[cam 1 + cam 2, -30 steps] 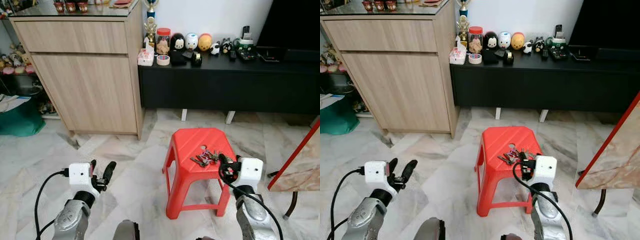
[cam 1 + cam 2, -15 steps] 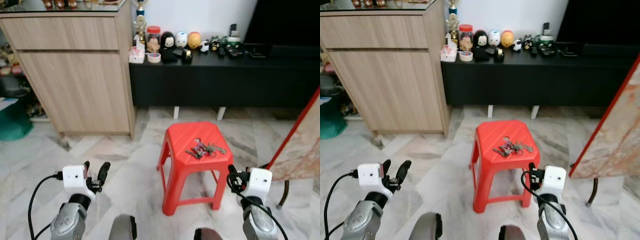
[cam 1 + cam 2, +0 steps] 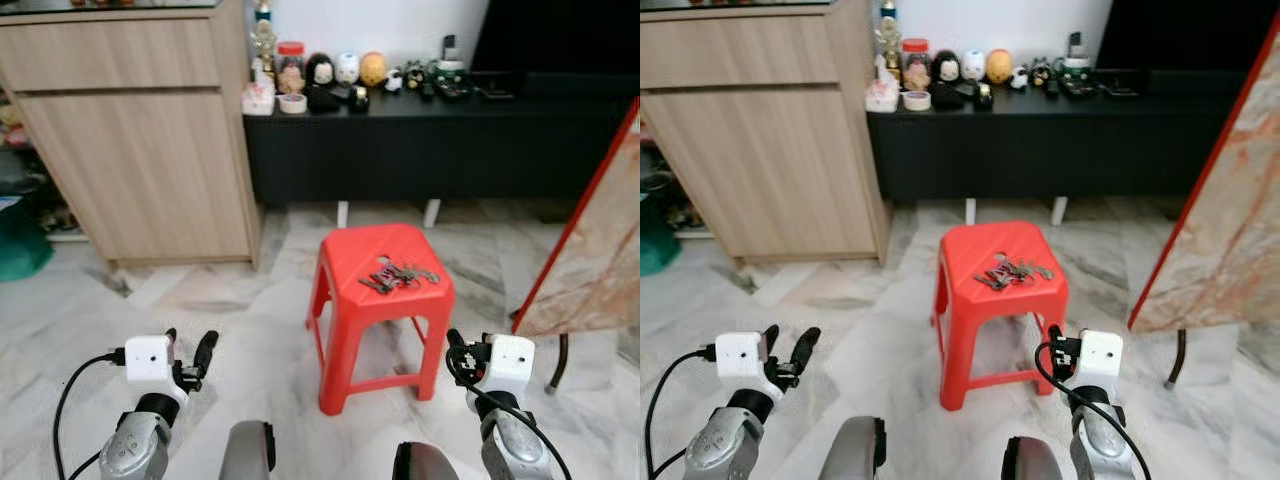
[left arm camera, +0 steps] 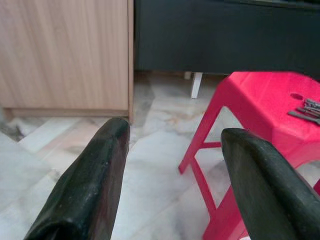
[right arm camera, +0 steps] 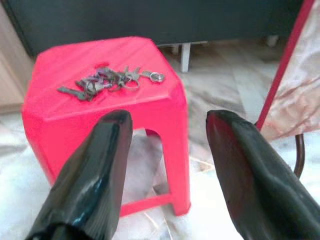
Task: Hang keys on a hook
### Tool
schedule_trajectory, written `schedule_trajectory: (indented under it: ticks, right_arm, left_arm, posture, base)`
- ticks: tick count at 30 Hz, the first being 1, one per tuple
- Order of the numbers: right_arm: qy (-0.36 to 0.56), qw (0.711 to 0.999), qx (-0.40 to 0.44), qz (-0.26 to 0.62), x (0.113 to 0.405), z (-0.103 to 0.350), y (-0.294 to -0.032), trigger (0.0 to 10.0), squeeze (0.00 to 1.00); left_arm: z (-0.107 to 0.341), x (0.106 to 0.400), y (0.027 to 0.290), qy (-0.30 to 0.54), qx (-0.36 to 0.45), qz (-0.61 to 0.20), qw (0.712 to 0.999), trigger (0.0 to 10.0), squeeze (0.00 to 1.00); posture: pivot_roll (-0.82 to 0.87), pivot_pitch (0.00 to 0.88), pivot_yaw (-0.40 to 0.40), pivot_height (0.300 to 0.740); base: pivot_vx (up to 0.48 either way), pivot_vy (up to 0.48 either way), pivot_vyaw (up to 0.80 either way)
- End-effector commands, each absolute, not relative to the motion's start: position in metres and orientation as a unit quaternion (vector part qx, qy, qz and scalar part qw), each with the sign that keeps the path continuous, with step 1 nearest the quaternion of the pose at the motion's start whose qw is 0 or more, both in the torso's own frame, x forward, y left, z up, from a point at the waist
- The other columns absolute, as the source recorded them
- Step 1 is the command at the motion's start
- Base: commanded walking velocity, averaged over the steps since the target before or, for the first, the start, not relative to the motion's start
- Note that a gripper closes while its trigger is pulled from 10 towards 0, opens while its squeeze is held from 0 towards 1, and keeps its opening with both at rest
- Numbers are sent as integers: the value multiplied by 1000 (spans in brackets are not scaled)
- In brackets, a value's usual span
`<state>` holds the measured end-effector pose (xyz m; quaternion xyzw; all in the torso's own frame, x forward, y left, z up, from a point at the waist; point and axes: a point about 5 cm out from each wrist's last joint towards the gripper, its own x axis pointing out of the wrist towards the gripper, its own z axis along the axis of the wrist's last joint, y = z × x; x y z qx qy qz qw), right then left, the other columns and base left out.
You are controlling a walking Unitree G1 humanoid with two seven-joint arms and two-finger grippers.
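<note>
A bunch of metal keys (image 3: 398, 274) lies flat on top of a red plastic stool (image 3: 345, 262) standing on the marble floor in front of me. My right gripper (image 3: 455, 345) hovers low beside the stool's front right leg, open and holding nothing. In the right wrist view the keys (image 5: 107, 80) lie ahead of the open right gripper (image 5: 167, 117), well apart from its fingers. Over the floor to the stool's left, my left gripper (image 3: 190, 350) is open too. The left wrist view has the stool (image 4: 260, 95) off to one side, beyond its fingers (image 4: 100, 170).
A light wooden cabinet (image 3: 130, 150) stands at the back left. A low black console (image 3: 430, 140) with figurines and small items runs along the wall behind the stool. A tilted marble slab with a red edge (image 3: 590, 250) stands close on the right.
The camera has shifted, so the stool looks a little higher in view. My right gripper, which was at the stool top beside the keys, now sits lower and apart from them. The keys have not moved.
</note>
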<state>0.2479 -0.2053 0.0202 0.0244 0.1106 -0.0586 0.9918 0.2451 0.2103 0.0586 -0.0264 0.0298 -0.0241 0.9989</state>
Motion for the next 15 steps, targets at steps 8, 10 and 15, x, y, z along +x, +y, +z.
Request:
schedule_trajectory:
  ticks: [8, 10, 15]
  right_arm:
    - [107, 992, 37, -49, 254, 24, -200, 10000, 0]
    - [107, 992, 34, -49, 254, 24, -200, 10000, 0]
    - [111, 992, 34, -50, 253, 23, -201, 10000, 0]
  left_arm:
    - [60, 245, 215, 29, -18, -16, 999, 10000, 0]
    - [61, 245, 215, 29, -17, -17, 999, 10000, 0]
    - [60, 245, 214, 30, -17, -17, 999, 10000, 0]
  posture:
    - [82, 0, -31, 585]
    - [79, 0, -30, 585]
    - [81, 0, -31, 585]
  base:
    - [301, 0, 100]
    - [313, 0, 0]
    - [316, 0, 0]
